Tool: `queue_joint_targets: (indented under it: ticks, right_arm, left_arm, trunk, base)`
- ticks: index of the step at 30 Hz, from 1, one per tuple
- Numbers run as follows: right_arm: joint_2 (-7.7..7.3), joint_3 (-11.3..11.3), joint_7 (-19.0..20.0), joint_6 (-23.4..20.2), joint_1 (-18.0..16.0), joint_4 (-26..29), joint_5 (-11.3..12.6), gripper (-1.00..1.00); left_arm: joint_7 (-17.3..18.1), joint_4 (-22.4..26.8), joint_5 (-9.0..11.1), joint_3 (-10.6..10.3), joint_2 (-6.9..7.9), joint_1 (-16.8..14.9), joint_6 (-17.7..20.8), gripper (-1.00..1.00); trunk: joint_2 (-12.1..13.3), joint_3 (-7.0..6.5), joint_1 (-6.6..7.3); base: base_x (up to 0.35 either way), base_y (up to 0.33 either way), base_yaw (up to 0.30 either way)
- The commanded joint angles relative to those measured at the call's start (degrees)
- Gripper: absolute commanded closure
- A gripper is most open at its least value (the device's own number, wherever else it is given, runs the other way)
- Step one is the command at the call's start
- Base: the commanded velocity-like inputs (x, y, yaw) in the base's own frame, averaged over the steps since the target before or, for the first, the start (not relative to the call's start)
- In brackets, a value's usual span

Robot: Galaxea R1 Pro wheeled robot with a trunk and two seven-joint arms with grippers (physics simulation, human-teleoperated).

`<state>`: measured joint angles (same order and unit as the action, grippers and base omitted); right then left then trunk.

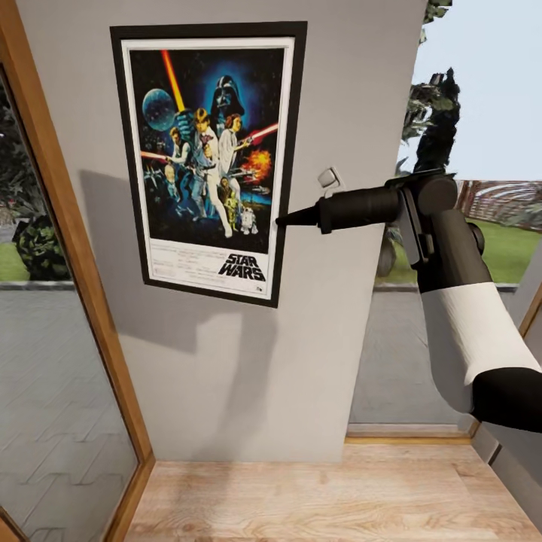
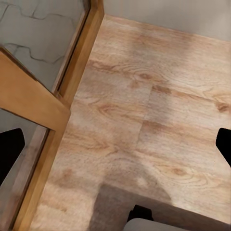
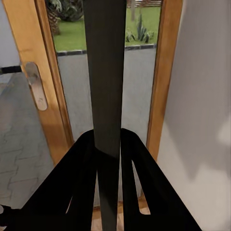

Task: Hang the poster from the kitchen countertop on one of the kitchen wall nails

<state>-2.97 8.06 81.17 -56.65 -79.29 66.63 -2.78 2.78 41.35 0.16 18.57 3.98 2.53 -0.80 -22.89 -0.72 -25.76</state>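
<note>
Head view: facing a plain pale grey wall [image 1: 248, 361] above light wood plank flooring [image 1: 324, 497]. Gripping the black-framed, white-bordered Star Wars poster [image 1: 207, 158] in front of that wall, the right gripper [image 1: 282, 220] pinching its right edge.

Left wrist view: looking down at flooring beside a wooden door frame [image 2: 77, 82]; left gripper [image 2: 115, 144] spread wide.

Right wrist view: clamping both fingers [image 3: 82, 178] on the poster's dark edge.

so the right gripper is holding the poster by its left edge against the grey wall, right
Not quite: the right gripper is shut on the poster's right edge, not its left, as the head view shows. And the poster is held in front of the grey wall, not against it.
</note>
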Motion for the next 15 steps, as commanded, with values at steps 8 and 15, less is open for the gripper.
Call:
queue_joint_targets:
  ticks: [8, 15]
  right_arm:
    - [-0.02, 1.2, 0.5, -0.7, -0.1, 0.0, -0.3, 1.00]
    - [-0.24, 1.7, 0.5, -0.7, -0.1, 0.0, -0.3, 1.00]
  left_arm:
    - [0.3, 0.0, 0.0, 0.2, -0.02, 0.0, -0.1, -1.00]
    - [0.3, 0.0, 0.0, 0.2, -0.02, 0.0, -0.1, -1.00]
  trunk:
    - [0.0, 0.01, -0.02]
    - [0.0, 0.01, -0.02]
  base:
    - [0.176, 0.000, 0.000]
    - [0.327, 0.000, 0.000]
